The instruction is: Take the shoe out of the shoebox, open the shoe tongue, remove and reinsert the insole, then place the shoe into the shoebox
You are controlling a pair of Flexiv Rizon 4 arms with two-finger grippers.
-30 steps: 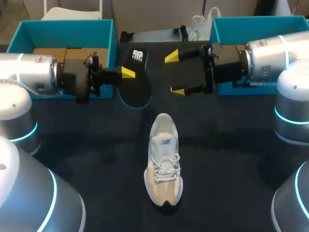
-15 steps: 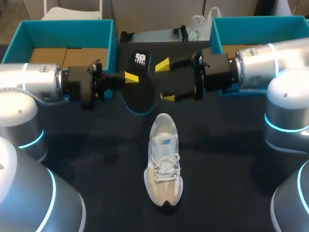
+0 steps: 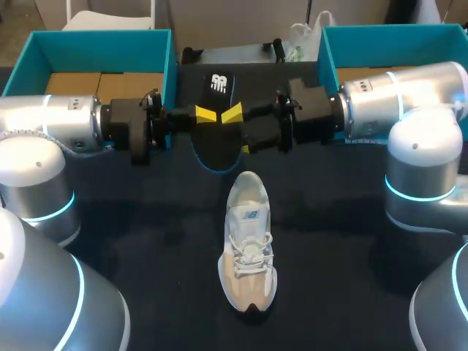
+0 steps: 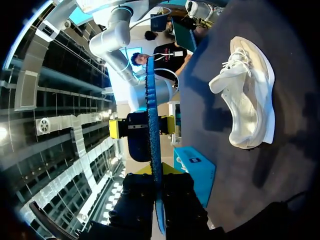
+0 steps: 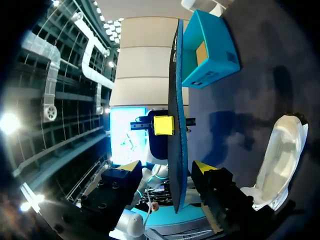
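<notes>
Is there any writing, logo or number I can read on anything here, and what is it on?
No text reads clearly.
White mark on the insole heel: a logo, too blurred to read.
Blue mark on the shoe tongue: too small.
Label on the shoebox side: too small.

A dark table [image 3: 146, 219] carries a pale shoe [image 3: 248, 252] lying upright just toward 6 o'clock of centre, toe pointing to 6. A teal box [image 3: 95, 36] stands at 10 o'clock, a second box [image 3: 380, 31] at 2 o'clock.
</notes>
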